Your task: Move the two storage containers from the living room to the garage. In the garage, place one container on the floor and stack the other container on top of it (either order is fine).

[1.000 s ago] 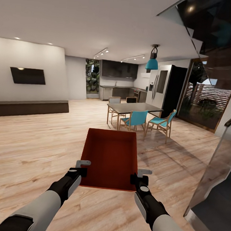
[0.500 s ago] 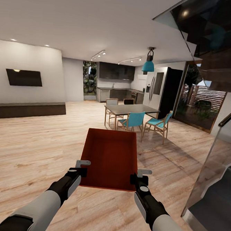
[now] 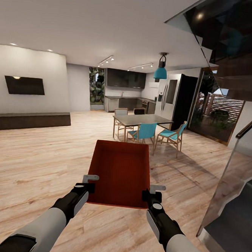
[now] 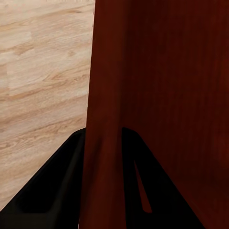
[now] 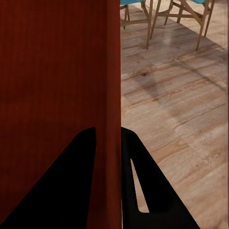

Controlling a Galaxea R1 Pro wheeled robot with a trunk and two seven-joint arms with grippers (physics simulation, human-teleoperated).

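I hold one red-orange open-top storage container (image 3: 120, 171) level in front of me, above the light wood plank floor of the living room. My left gripper (image 3: 89, 183) is shut on the container's left wall near its near corner. My right gripper (image 3: 151, 192) is shut on the right wall at the matching spot. In the left wrist view the red wall (image 4: 102, 143) runs between the two dark fingers (image 4: 57, 191). The right wrist view shows the same: the wall (image 5: 109, 95) pinched between black fingers (image 5: 143, 191). The container is empty.
Ahead stands a dining table (image 3: 141, 120) with teal chairs (image 3: 145, 132). A wall TV (image 3: 24, 85) and a low dark bench (image 3: 29, 120) are at the left. A glass stair railing (image 3: 231, 187) rises close at my right. The kitchen (image 3: 125, 92) lies beyond.
The whole view has shifted: the room's furniture slid slightly leftward and the stair railing came nearer, so the camera moved. Both grippers keep the same hold on the container.
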